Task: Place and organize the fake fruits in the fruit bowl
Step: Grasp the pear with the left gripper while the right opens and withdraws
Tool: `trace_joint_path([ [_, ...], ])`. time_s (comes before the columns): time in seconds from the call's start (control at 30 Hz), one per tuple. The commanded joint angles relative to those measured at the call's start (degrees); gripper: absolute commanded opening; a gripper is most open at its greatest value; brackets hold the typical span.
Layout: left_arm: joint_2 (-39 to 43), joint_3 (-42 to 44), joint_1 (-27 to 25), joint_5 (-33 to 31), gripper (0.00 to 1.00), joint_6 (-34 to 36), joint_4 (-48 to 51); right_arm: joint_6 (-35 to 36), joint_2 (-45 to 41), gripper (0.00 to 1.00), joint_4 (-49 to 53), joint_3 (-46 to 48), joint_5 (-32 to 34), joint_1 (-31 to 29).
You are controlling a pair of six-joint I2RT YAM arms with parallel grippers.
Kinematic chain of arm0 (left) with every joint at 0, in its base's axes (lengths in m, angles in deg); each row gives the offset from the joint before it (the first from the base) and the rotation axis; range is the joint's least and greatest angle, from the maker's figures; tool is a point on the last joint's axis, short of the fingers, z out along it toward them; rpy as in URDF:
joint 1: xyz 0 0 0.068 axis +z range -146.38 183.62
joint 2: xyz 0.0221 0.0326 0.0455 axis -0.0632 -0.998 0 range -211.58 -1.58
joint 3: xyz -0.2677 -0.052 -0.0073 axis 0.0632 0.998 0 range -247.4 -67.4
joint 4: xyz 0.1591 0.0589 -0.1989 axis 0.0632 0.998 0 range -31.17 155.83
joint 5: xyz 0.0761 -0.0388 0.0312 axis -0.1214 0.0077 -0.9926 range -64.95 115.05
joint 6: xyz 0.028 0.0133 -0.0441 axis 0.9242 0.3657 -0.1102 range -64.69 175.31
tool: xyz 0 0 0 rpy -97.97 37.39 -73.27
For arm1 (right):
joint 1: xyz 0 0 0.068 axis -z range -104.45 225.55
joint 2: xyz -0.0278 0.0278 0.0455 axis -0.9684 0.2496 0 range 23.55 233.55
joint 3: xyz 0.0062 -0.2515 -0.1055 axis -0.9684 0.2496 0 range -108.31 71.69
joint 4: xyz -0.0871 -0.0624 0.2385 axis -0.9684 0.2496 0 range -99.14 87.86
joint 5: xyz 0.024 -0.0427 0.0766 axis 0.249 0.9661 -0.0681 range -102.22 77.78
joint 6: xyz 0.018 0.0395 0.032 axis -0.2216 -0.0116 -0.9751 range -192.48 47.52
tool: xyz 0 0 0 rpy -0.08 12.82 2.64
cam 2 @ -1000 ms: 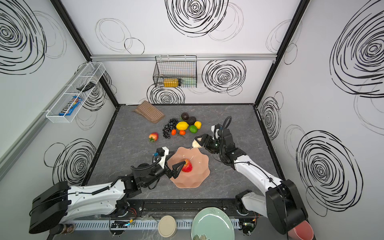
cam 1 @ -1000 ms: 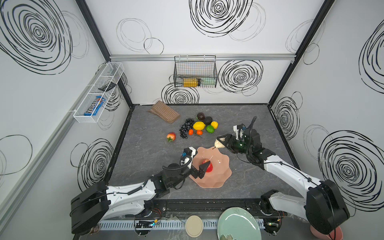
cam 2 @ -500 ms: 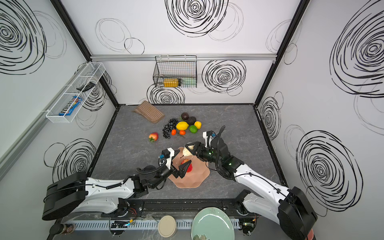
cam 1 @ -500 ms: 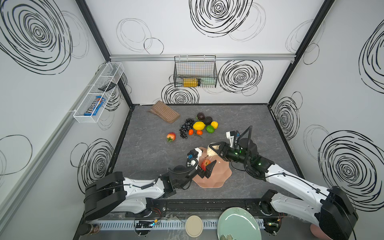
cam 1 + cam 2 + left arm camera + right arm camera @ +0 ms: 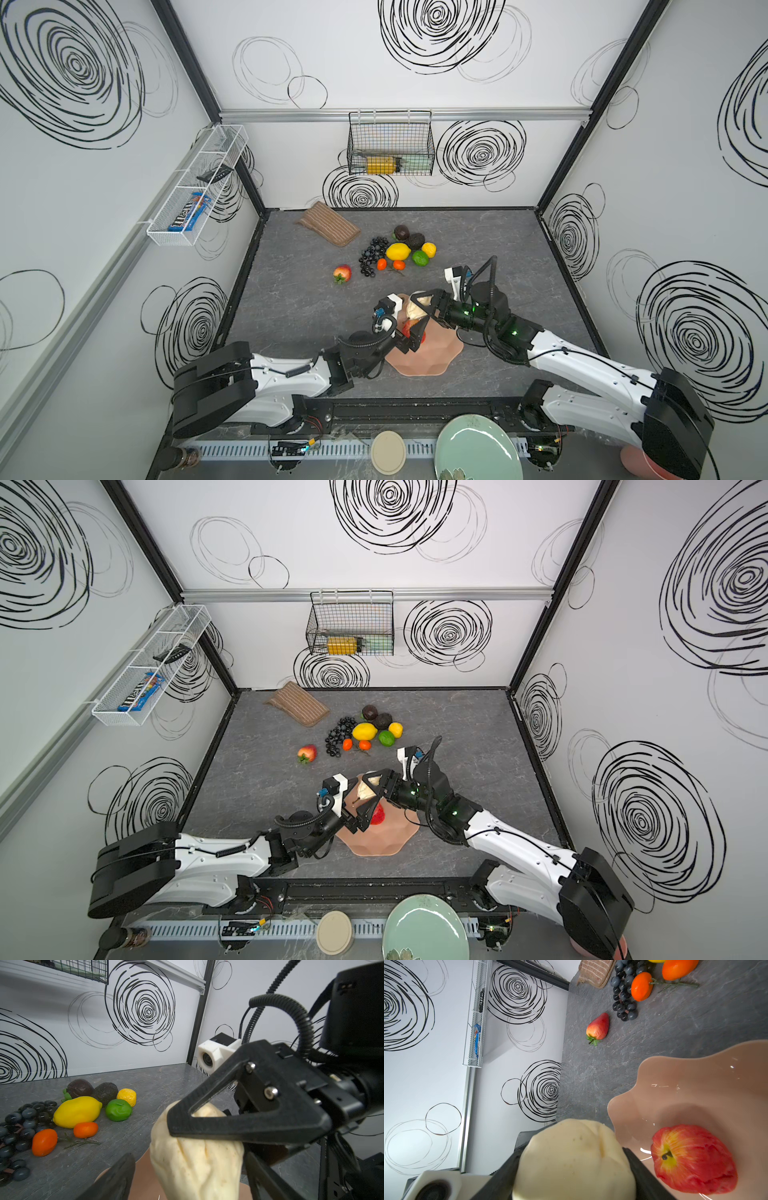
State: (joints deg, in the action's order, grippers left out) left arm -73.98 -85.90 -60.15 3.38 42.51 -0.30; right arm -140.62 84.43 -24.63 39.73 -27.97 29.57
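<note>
Bowl [image 5: 436, 359] sat front-centre on the table [image 5: 291, 299] in both top views. My right gripper [image 5: 417, 309] was clamped on the beige fruit [image 5: 412, 308] over its far rim, and my left gripper [image 5: 409, 333] hovered alongside. In the left wrist view, its fingers [image 5: 116, 1178] stood wide apart, with the fruit showing between them. In the right wrist view, the apple [image 5: 691, 1159] lay inside the bowl.

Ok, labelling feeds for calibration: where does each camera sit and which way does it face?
Both top views: high above the front rail, looking down toward the back wall; both arms over the fruit bowl.
Left wrist: on the left arm, facing the back wall; left pincer shows.
Right wrist: on the right arm, facing bowl and red apple; right pincer shows.
Both wrist views share the beige fruit.
</note>
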Motion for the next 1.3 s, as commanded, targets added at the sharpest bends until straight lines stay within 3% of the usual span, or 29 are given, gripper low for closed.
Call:
trace_joint_path([
  [0.0,-0.1,-1.4,0.5,-0.5,0.87,0.4,-3.3,-0.9,0.8,0.7,-2.8,0.2,1.0,-1.0],
  [0.5,-1.0,-1.3,1.8,0.3,0.84,-0.9,-3.0,-1.1,2.5,0.7,-3.7,-0.8,1.2,-2.9],
  [0.9,-0.7,-1.5,2.1,1.7,0.68,-0.7,-2.1,-0.5,2.5,0.71,-3.4,-0.8,1.8,-3.0],
  [1.27,0.1,-1.6,2.1,1.7,0.66,-0.6,-0.5,1.8,2.1,0.82,-1.6,-1.1,3.7,-2.8],
])
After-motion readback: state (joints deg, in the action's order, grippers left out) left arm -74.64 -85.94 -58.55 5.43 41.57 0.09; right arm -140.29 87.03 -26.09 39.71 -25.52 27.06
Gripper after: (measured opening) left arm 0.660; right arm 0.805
